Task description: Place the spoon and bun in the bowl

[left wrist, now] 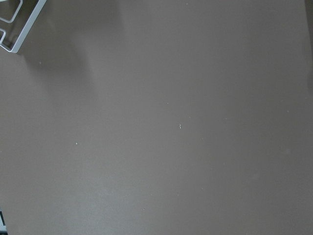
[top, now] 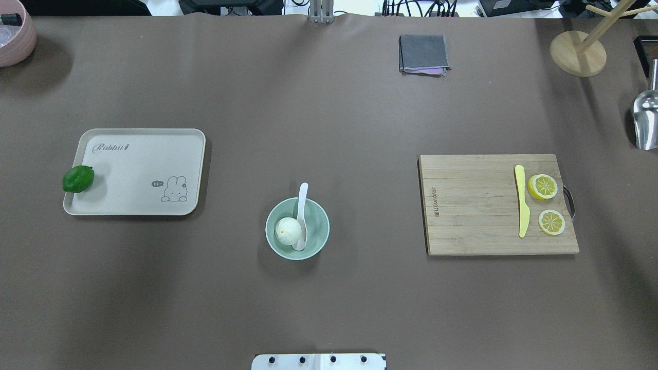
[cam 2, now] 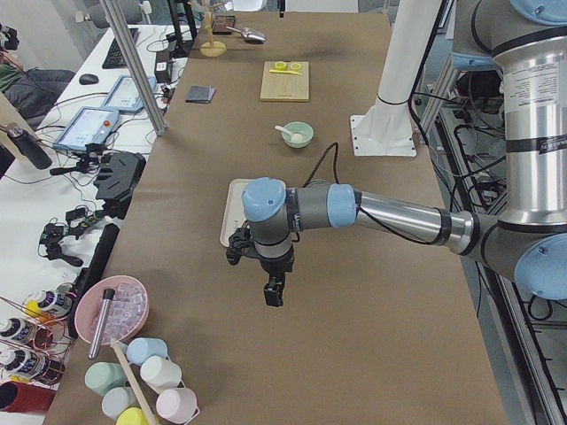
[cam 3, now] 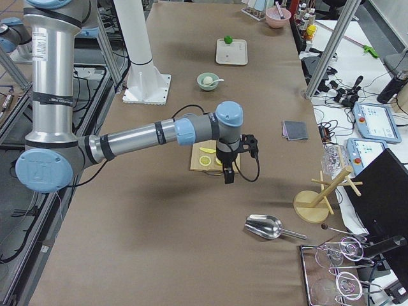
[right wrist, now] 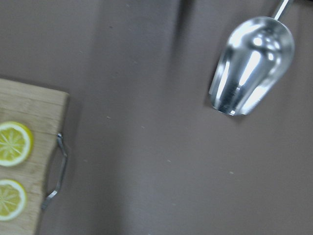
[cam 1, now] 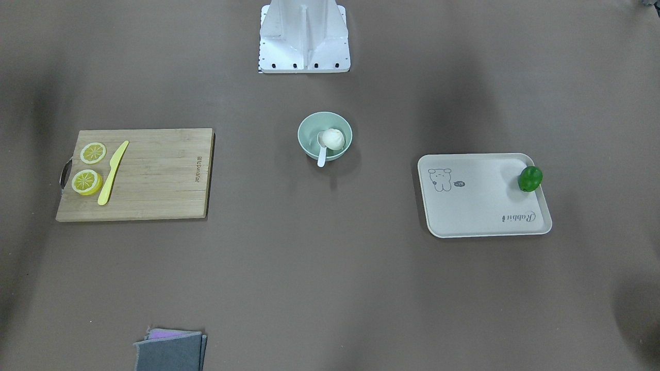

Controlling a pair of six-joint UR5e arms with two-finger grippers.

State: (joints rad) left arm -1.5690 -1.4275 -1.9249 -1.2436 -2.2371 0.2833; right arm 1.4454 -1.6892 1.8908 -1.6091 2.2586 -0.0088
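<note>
Left gripper point(cam 2: 273, 297), right gripper point(cam 3: 228, 178): you cannot tell if either is parted or closed. Spoon point(top: 302, 206) and bun point(top: 288, 230) sit inside bowl point(top: 320, 221).

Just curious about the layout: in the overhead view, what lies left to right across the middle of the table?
green lime → cream tray → mint-green bowl holding bun and spoon → wooden cutting board → yellow knife → lemon slices

Left arm point(cam 2: 399, 215) and right arm point(cam 3: 131, 137) — silver tubes, pale blue joint caps, black wrist cable point(cam 2: 323, 164); white base plate point(cam 1: 304, 49), dark screws point(cam 1: 295, 66).
</note>
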